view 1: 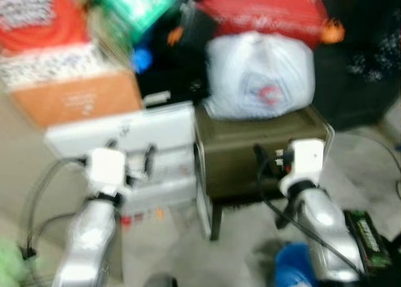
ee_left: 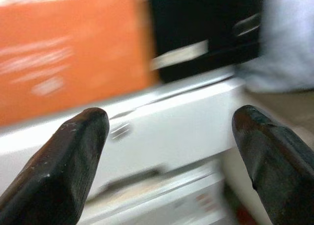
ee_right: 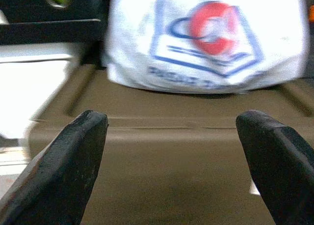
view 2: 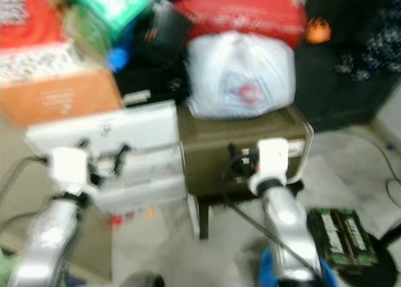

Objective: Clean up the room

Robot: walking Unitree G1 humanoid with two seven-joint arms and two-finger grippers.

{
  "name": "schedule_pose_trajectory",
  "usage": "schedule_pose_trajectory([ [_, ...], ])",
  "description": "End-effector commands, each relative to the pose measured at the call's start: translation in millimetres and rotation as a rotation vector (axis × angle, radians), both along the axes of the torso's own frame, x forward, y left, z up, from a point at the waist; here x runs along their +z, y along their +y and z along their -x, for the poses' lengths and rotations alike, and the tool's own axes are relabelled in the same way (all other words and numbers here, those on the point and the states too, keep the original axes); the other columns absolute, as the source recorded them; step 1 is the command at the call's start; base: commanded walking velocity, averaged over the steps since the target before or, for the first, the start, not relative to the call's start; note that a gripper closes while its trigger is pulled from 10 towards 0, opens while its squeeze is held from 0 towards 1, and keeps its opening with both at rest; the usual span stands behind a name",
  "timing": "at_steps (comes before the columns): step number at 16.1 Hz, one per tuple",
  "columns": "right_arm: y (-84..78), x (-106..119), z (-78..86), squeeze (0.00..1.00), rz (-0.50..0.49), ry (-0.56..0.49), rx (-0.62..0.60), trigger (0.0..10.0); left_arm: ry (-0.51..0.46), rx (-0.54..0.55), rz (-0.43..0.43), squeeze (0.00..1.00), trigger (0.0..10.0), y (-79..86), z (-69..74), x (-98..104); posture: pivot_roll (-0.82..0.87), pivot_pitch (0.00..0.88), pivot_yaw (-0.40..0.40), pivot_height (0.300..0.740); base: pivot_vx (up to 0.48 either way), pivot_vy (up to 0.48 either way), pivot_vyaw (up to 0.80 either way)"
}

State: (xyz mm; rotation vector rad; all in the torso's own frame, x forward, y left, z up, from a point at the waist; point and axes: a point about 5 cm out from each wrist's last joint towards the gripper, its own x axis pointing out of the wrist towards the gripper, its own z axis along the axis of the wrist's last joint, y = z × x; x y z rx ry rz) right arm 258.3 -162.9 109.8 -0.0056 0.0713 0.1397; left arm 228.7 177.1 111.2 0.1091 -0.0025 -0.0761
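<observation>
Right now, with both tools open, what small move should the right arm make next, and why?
Probably ease the right tool forward and slightly up toward the white plastic bag. The bag sits on the olive-brown box straight ahead of the open fingers, which have not reached it. The left tool faces the white drawer unit.

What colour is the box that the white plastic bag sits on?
Olive-brown box under the white bag; the right wrist view shows it best.

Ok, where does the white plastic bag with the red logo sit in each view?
Left eye: white bag upper centre, on the olive box.
Right eye: upper centre.
Left wrist: blurred pale patch, top right corner.
Right wrist: top, on the box.
Shared landmark: the olive box.
</observation>
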Motion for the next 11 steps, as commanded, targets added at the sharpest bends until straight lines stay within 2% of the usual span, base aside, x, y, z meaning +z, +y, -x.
schedule_pose_trajectory([
  [1, -10.0, 4.4, 6.4, 0.00, 0.005, -0.015, -0.056, 10.0, -0.007, 0.029, 0.003, 0.00, 10.0, 5.7, 3.7, 2.8, -0.08, 0.000, 0.036, 0.740, 0.000, 0.000, 0.80],
  [4, -12.1, 5.5, 10.6, 0.00, 0.004, -0.020, -0.072, 10.0, -0.011, 0.046, 0.002, 0.00, 10.0, 5.6, 9.9, 2.8, -0.08, 0.000, 0.042, 0.740, 0.000, 0.000, 0.80],
  [11, -8.9, 12.3, 9.9, 0.00, 0.023, -0.060, -0.054, 10.0, -0.053, 0.069, -0.010, 0.00, 10.0, 6.1, 9.0, 7.7, -0.07, 0.000, 0.040, 0.740, 0.000, 0.000, 0.80],
])
